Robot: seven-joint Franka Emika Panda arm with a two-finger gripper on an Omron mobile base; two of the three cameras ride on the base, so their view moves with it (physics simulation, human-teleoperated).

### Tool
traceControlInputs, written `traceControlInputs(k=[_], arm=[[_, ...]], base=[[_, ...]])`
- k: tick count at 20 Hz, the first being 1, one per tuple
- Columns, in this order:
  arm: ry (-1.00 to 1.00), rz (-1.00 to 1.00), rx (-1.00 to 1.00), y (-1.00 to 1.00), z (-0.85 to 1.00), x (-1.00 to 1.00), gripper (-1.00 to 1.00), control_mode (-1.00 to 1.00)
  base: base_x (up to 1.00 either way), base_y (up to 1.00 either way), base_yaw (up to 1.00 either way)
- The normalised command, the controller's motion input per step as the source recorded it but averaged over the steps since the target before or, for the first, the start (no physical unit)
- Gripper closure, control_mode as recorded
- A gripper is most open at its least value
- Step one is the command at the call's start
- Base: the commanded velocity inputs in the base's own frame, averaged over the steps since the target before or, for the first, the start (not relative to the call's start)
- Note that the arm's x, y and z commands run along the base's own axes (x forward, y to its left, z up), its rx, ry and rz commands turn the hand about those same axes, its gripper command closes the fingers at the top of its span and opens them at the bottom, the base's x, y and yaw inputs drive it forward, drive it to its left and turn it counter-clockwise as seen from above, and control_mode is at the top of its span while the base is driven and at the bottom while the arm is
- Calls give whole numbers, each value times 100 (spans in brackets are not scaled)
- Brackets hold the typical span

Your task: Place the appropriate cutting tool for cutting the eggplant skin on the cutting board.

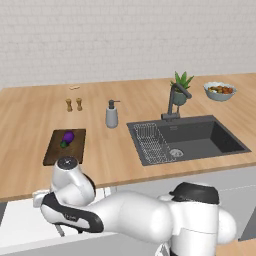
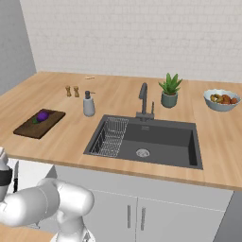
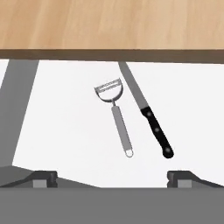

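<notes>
In the hand view the silvery peeler (image 3: 117, 117), the cutting tool, lies on the white floor of an open drawer (image 3: 57, 127), head towards the counter edge. A black-handled knife (image 3: 153, 125) lies just to its right, apart from it. My gripper (image 3: 112, 179) hangs above them, open, with nothing between its fingertips (image 3: 43, 177). The small purple eggplant (image 1: 68, 136) (image 2: 42, 116) rests on the dark brown cutting board (image 1: 52, 152) (image 2: 28, 128) on the counter, above the drawer.
A soap dispenser (image 1: 112, 114) and two small shakers (image 1: 74, 104) stand behind the board. To the right are the dark sink (image 1: 200, 140) with a wire rack (image 1: 152, 142), the faucet (image 1: 172, 102), a potted plant (image 1: 182, 85) and a fruit bowl (image 1: 220, 91).
</notes>
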Motion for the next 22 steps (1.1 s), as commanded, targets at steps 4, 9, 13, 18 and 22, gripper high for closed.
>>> traceControlInputs(k=[4,9,13,18,22], arm=[[0,0,0,0,-2,6,-100,-100],[2,-3,0,-13,-14,82,-100,-100],[1,-1,0,-4,-5,39,-100,-100],[0,0,0,41,-12,-9,-100,-100],[0,0,0,50,-12,-8,-100,-100]], base=[[0,0,0],[0,0,0],[0,0,0],[0,0,0],[0,0,0]])
